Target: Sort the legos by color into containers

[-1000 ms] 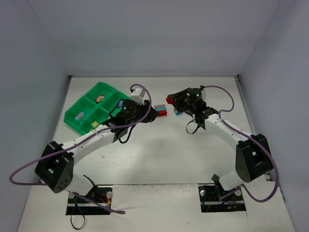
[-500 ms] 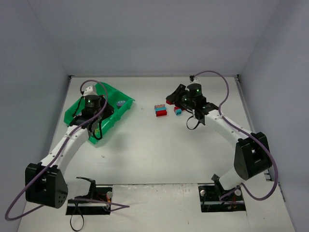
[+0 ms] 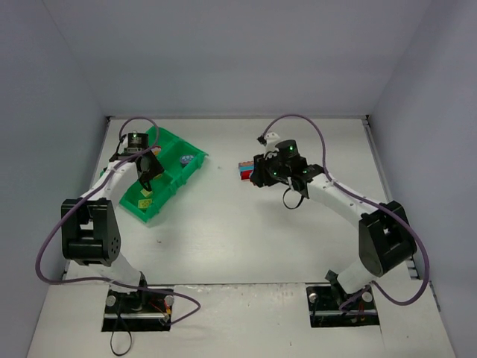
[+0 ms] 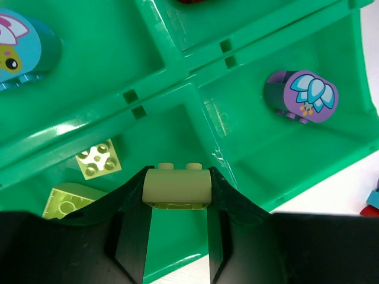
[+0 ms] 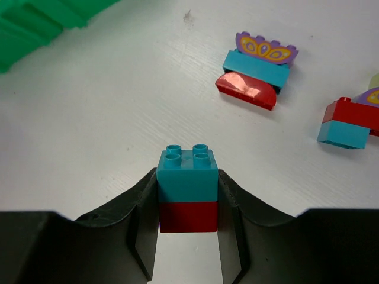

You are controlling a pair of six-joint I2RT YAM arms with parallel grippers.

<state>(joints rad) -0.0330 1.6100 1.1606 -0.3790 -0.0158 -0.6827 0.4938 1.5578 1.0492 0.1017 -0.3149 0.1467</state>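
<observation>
My left gripper (image 3: 145,175) hangs over the bright green tray (image 3: 175,179). In the left wrist view it (image 4: 177,177) is shut on a pale yellow-green brick (image 4: 177,188), above the compartment holding two yellow-green bricks (image 4: 99,158). A purple round brick (image 4: 302,96) lies in the compartment to the right, and a cyan brick (image 4: 23,50) in the one at upper left. My right gripper (image 3: 258,176) is shut on a cyan-over-red stack (image 5: 188,177) held above the table (image 5: 89,130).
Loose legos lie on the table beyond my right gripper: a purple, cyan and red stack (image 5: 256,71) and a red and cyan piece (image 5: 349,121). They show as a small cluster from above (image 3: 244,169). A tray corner (image 5: 35,18) is at far left.
My left arm swung from the table's middle over to the tray, carrying the yellow-green brick. My right gripper moved left and nearer, to the loose cluster.
</observation>
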